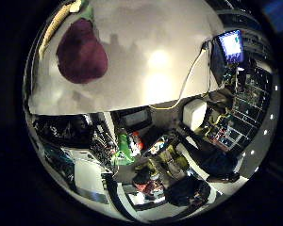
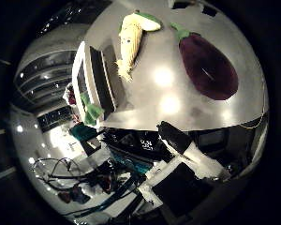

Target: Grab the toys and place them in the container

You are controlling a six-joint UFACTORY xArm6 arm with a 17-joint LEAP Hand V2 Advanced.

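A purple eggplant toy (image 2: 208,63) with a green stem lies on the white table (image 2: 164,103). A yellow corn toy (image 2: 130,35) with green husk lies beside it. A white container (image 2: 99,77) with a dark inside stands at the table's end next to the corn, and something green (image 2: 91,113) sticks out by its end. My hand is off the table, some way from both toys. One white finger with a black tip (image 2: 189,147) reaches into view, fairly straight, holding nothing.
A lit monitor (image 1: 231,44) stands at the table's far corner, by a white box (image 1: 194,114). Past the table's edge the room below holds cluttered desks, equipment and bags (image 1: 155,174).
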